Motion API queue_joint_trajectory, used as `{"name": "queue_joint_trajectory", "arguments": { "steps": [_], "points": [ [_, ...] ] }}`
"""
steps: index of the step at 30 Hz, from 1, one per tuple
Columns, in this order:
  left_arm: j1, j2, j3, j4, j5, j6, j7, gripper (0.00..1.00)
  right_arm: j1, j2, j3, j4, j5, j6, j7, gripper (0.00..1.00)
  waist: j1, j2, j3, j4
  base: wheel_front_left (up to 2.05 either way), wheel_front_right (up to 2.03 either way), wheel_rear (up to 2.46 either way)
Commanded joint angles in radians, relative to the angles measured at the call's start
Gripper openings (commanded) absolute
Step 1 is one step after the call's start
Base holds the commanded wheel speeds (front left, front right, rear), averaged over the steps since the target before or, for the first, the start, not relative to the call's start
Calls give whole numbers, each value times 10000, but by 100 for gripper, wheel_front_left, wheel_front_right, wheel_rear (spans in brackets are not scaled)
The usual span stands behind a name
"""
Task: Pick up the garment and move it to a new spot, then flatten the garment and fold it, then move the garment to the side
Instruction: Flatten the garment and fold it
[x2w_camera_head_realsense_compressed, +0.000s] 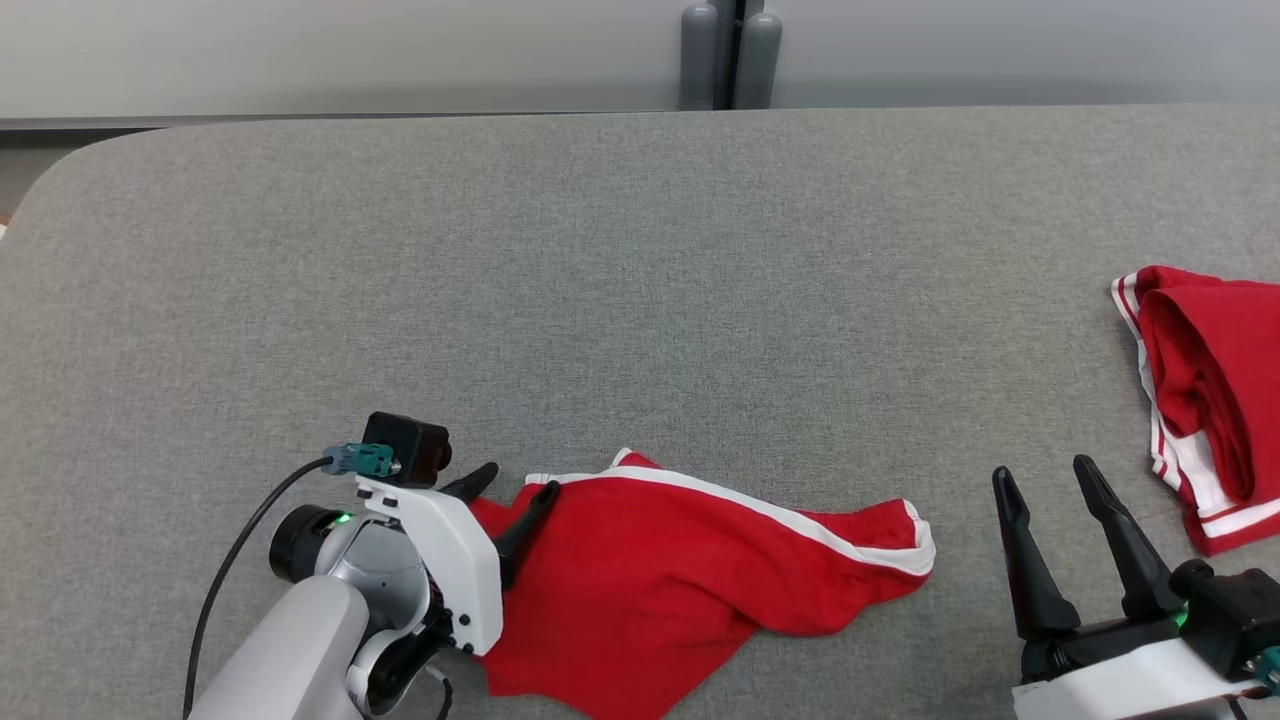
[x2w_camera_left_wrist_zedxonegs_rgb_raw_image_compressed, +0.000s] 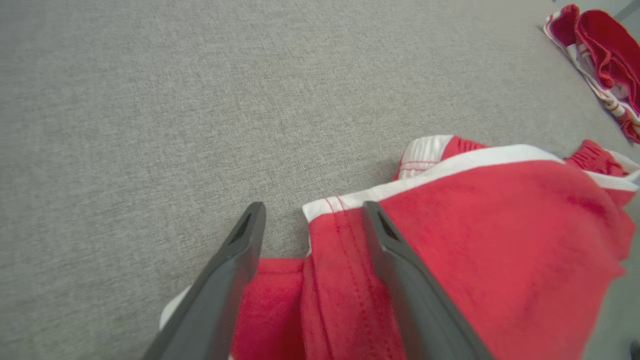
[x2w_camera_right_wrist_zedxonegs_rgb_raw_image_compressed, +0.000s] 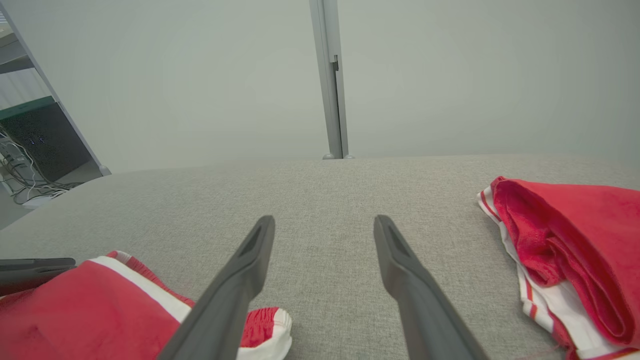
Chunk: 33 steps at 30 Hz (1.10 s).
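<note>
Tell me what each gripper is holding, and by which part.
Nothing is held: left gripper open over the garment at its white-trimmed corner; right gripper open over the table.

Head view high over table (x2w_camera_head_realsense_compressed: 640, 250), wrist views low, close, all sharing garment (x2w_camera_head_realsense_compressed: 680, 570)

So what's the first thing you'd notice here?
The bright red garment with a white stripe, crumpled near the front of the grey table. The left claw stands open at its left edge. A second red garment lies bunched at the table's right side, beyond the open right claw.
</note>
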Motion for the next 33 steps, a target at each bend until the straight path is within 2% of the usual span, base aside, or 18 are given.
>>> {"name": "queue_joint_trajectory", "arguments": {
  "steps": [1,6,11,12,13,14,15,16,17,22,28,31,33],
  "points": [
    [-195,24,-32,120,-259,-71,40,100,-117,-6,-4,46,-13,-5,-81,100,0,0,29,-25,0,0,0],
    [-581,200,-650,687,-624,-67,341,100,-250,9,87,104,14,-5,-128,100,0,0,109,-124,0,0,0],
    [-817,308,-1489,1057,-911,-73,79,100,-309,16,89,128,40,-5,-154,100,0,0,192,-202,0,0,0],
    [-876,347,-1662,1163,-890,-73,38,97,-306,14,84,133,41,-5,-162,100,0,0,200,-210,0,0,0],
    [-916,354,-1791,1267,-955,-74,-41,79,-309,15,86,143,40,-5,-166,100,0,0,205,-217,0,0,0],
    [-954,351,-1899,1344,-1011,-74,-113,67,-306,13,84,150,40,-5,-162,100,0,0,205,-221,0,0,0],
    [-1005,362,-2020,1401,-1047,-74,-183,41,-306,16,75,151,39,-5,-156,100,0,0,207,-224,0,0,0],
    [-1067,374,-2153,1470,-1093,-75,-232,8,-305,19,69,158,35,-5,-155,100,0,0,205,-223,0,0,0],
    [-1125,389,-2253,1534,-1135,-75,-289,0,-302,22,66,156,29,-5,-155,100,0,0,199,-221,0,0,0],
    [-1478,492,-2531,2021,-1068,-63,-881,0,-308,-35,55,160,45,-5,-101,100,0,0,167,-212,0,0,0],
    [-1633,374,-2522,2341,-1083,-66,-1678,0,-151,-338,-521,629,166,-5,122,100,0,0,57,-67,0,0,0],
    [-1689,336,-2617,2358,-1132,-66,-1770,0,-282,-519,-474,958,266,-5,367,100,0,0,42,14,0,0,0],
    [-1722,323,-2708,2377,-1191,-66,-1832,0,-555,-694,-96,1308,462,-3,662,100,0,0,38,76,0,0,0]
  ]
}}
